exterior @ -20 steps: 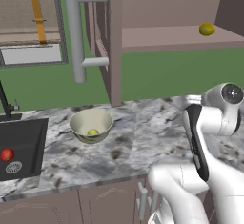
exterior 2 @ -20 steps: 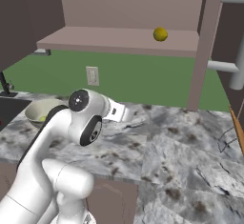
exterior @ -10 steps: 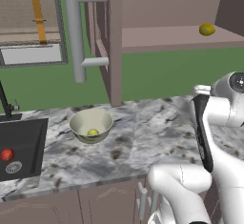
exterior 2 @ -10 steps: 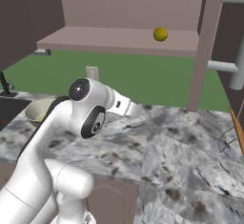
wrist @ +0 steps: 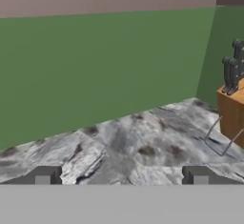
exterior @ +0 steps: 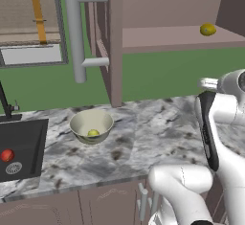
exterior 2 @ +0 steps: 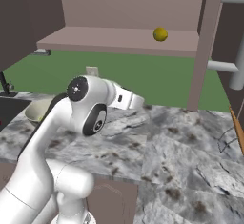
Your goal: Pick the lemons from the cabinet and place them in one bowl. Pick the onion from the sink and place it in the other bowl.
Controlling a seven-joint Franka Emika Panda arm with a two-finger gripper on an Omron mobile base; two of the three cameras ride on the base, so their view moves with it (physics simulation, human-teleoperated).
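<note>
End effector (wrist: 121,175) is spread wide over the counter (wrist: 143,156), gripping nothing. One lemon (exterior: 207,29) sits at the cabinet shelf's (exterior: 177,37) right end; another lemon (exterior: 93,133) lies in the bowl (exterior: 91,126). Onion (exterior: 6,155) rests in the sink (exterior: 24,142).

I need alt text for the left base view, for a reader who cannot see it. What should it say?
A cream bowl holding one lemon stands on a marble counter, beside a black sink with a red onion in it. A second lemon lies on the open cabinet shelf above, and the white robot arm rises at lower right.
</note>
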